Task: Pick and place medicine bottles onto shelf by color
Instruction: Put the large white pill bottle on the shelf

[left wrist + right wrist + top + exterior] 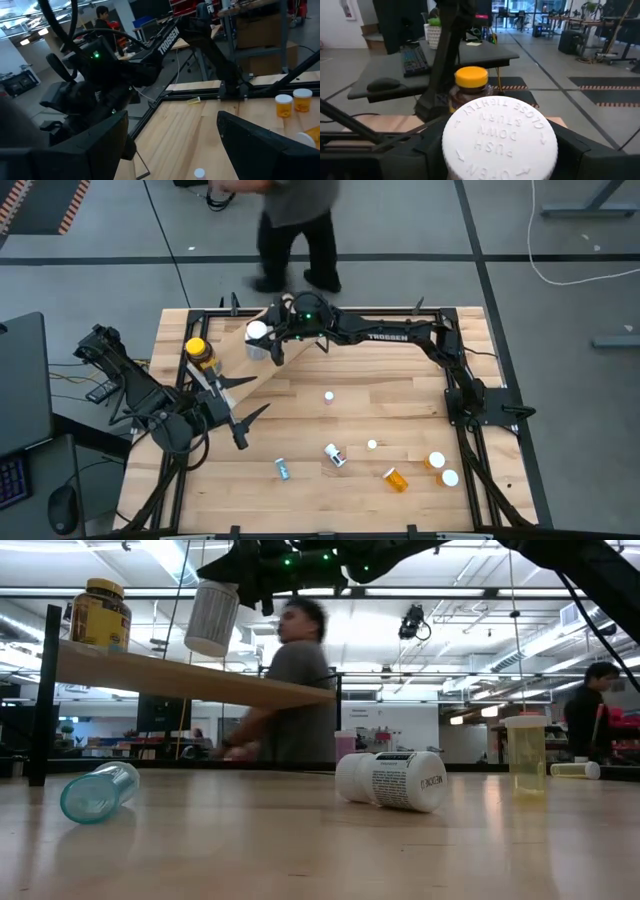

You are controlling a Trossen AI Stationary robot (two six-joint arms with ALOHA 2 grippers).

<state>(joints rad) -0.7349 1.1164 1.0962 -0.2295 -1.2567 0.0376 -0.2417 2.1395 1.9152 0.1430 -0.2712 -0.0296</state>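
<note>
- White-capped bottle (257, 333): it hangs in the right gripper (266, 340) above the shelf (262, 370), near the shelf's far edge and not yet touching the board; the jaws are clenched on its body below the cap.
- Amber jar (200, 354) with its yellow lid already stands on the shelf toward the left end.
- Handling, as I judge it: a light, rigid plastic bottle with smooth sides that could slip; grasping the body just under the cap looks safest, keeping it upright.
- Left gripper (232, 409) waits with fingers spread near the table's left edge, holding nothing.
- Other bottles lie toward the table's near edge.
</note>
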